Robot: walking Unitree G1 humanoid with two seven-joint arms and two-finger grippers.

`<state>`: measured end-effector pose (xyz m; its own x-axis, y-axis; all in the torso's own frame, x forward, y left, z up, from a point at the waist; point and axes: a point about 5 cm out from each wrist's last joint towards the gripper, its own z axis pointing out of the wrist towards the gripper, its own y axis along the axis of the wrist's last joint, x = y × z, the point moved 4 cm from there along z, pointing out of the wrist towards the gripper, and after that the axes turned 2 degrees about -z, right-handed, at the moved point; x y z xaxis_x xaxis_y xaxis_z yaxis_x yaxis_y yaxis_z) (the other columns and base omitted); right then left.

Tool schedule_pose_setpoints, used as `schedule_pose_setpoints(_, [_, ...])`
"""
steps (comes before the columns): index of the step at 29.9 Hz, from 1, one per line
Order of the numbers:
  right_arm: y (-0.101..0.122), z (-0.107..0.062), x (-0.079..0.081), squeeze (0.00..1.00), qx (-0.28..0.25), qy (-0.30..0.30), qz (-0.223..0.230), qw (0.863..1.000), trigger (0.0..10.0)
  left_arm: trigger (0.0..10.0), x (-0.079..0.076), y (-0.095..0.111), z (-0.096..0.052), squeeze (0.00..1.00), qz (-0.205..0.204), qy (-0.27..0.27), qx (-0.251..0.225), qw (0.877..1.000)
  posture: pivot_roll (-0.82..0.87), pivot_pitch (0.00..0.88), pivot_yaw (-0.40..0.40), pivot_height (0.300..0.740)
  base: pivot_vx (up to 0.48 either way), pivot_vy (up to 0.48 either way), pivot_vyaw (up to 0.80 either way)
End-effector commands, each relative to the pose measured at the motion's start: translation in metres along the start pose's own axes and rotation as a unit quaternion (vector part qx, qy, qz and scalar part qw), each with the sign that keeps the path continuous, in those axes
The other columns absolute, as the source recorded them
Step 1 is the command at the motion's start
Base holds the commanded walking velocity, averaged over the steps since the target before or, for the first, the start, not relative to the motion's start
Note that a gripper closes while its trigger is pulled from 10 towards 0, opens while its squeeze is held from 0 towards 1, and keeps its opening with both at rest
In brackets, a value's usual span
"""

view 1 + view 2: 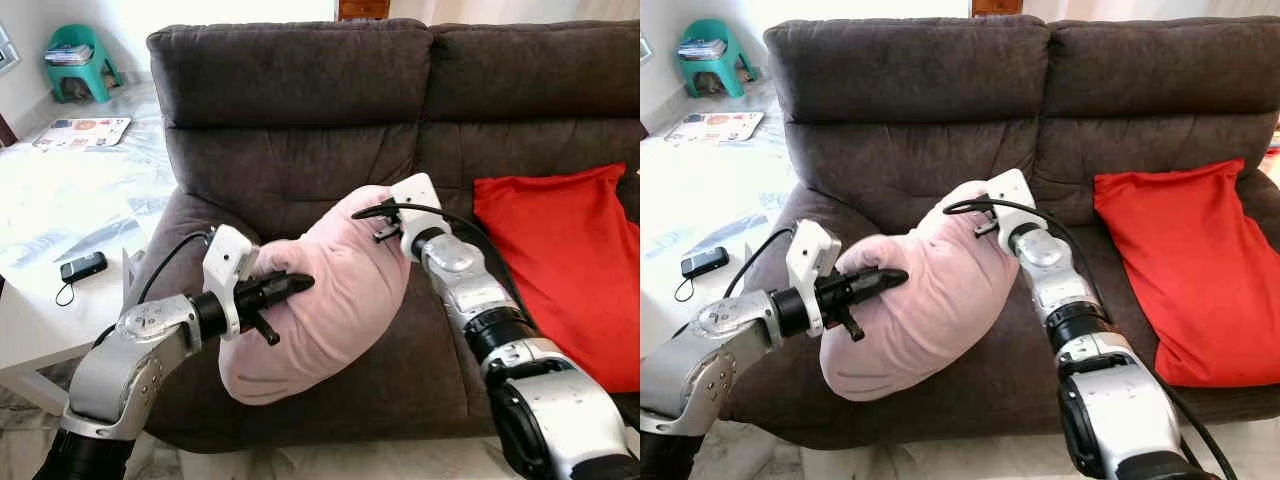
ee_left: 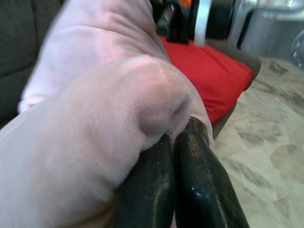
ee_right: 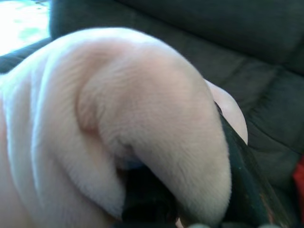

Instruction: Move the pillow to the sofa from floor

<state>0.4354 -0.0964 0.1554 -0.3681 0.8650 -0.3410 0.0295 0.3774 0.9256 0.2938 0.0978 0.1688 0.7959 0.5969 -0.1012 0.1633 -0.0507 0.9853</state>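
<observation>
Now both grippers, left (image 1: 295, 287) and right (image 1: 383, 222), pinch the pink pillow (image 1: 320, 290) tight over the sofa (image 1: 300, 120) seat. If one lets go first, it could roll off to the floor.

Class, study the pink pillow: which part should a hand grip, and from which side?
Grip the pink pillow at its two ends, one hand from each side. It is long, soft and sagging; left hand and right hand each pinch a bunched fold there.
</observation>
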Motion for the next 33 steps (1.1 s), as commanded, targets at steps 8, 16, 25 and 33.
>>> schedule_pose_setpoints(8, [0.0437, 0.0094, 0.0298, 0.48, -0.070, 0.061, -0.022, 0.995, 10.0, 10.0, -0.0124, 0.0068, 0.0054, 0.00, 0.018, -0.022, -0.015, 0.999, 0.08, 0.026, -0.060, 0.740, 0.000, 0.000, 0.00])
schedule_pose_setpoints(16, [0.0449, 0.0086, 0.0306, 1.00, -0.078, 0.070, -0.018, 0.994, 10.0, 10.0, -0.0127, 0.0072, 0.0086, 0.00, 0.018, -0.022, -0.017, 0.999, 0.08, 0.027, -0.056, 0.740, 0.000, 0.000, 0.00])
schedule_pose_setpoints(25, [0.0443, 0.0086, 0.0281, 1.00, -0.078, 0.066, -0.016, 0.995, 10.0, 10.0, -0.0128, 0.0069, 0.0082, 0.00, 0.016, -0.020, -0.017, 1.000, 0.08, 0.032, -0.057, 0.740, 0.000, 0.000, 0.00])
schedule_pose_setpoints(33, [0.0502, 0.0088, 0.0266, 1.00, -0.091, 0.061, -0.007, 0.994, 10.0, 10.0, -0.0140, 0.0052, 0.0096, 0.00, 0.013, -0.020, -0.016, 1.000, 0.08, 0.034, -0.059, 0.740, 0.000, 0.000, 0.00])
